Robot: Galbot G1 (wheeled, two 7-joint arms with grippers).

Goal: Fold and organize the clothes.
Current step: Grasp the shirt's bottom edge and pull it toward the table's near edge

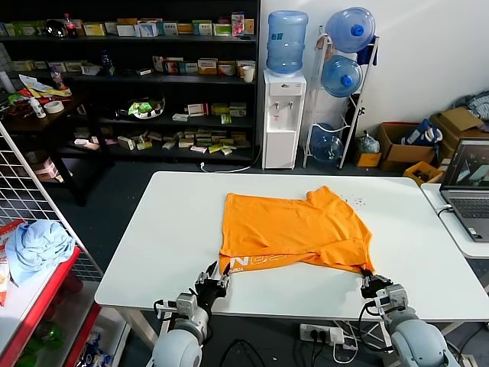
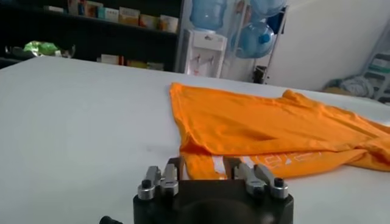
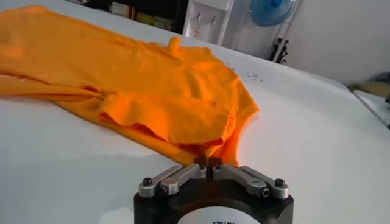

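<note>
**Ana:** Orange short-sleeved T-shirt (image 1: pixel 294 229) of thin fabric, spread on the white table (image 1: pixel 153 260), and both arms are down at its near hem. Just ahead of the left gripper (image 1: pixel 216 277) sits the shirt's near-left corner. What do you make of the fingers?

**Ben:** Spread apart, Ana, holding nothing. In the left wrist view the left gripper (image 2: pixel 204 170) has its two fingers open with the folded hem lying just beyond the tips, lined up for a pinch, I'd say.

**Ana:** And the other side?

**Ben:** The right gripper (image 1: pixel 372 280) is at the near-right corner. From its own camera, the right gripper (image 3: pixel 208 163) has its fingertips drawn together right at the cloth's edge. It looks pinched onto the shirt corner, though the contact is a tight call.

**Ana:** Why the two corners?

**Ben:** My read: gripping both ends of the hem lets the arms pull that edge evenly toward them. The near strip is already turned over, print side up.

**Ana:** Any lettering legible?

**Ben:** White characters on that turned strip, ahead of the left gripper; something like "N 02", partly creased, so I wouldn't swear to it. Far off to the left gripper's outer side, a light blue cloth bundle (image 1: pixel 34 245) lies on a red-edged rack.
</note>
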